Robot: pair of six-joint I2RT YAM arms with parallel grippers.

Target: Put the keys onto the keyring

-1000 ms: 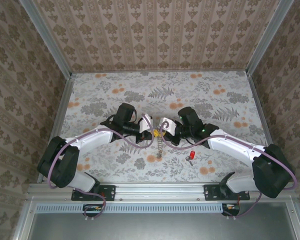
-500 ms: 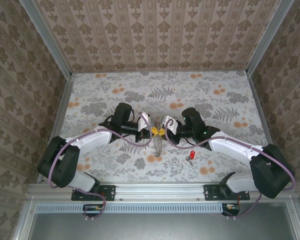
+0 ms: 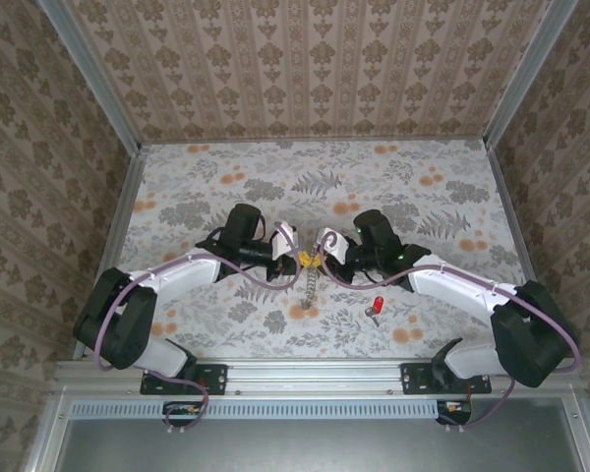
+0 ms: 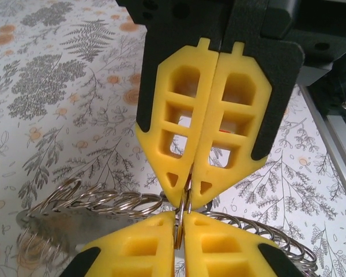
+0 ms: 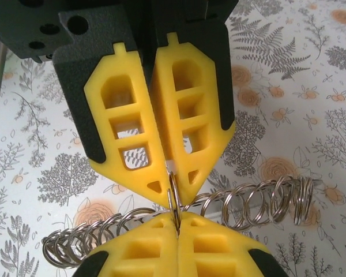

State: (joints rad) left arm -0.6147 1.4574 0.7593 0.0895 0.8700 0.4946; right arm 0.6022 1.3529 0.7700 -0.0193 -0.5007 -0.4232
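Note:
My two grippers meet tip to tip over the middle of the table, the left gripper (image 3: pixel 301 260) and the right gripper (image 3: pixel 317 259). Both are shut on the same thin silvery ring of the keyring (image 3: pixel 312 285), whose string of linked rings stretches out to both sides. In the left wrist view my left gripper (image 4: pixel 181 228) pinches the ring from below and the right gripper (image 4: pixel 189 196) from above; linked rings (image 4: pixel 104 202) trail sideways. The right wrist view mirrors this: right gripper (image 5: pixel 177 222), left gripper (image 5: pixel 172 193), rings (image 5: pixel 259 202). One of the keys, red-headed (image 3: pixel 377 307), lies on the table near the right arm.
The floral table (image 3: pixel 423 197) is walled by patterned panels, with a metal rail (image 3: pixel 315 374) along the near edge. Both arms' cables loop close to the grippers.
The grippers have stayed tip to tip on the ring, shifting only slightly. The hanging rings have swung a little. The red key has not moved.

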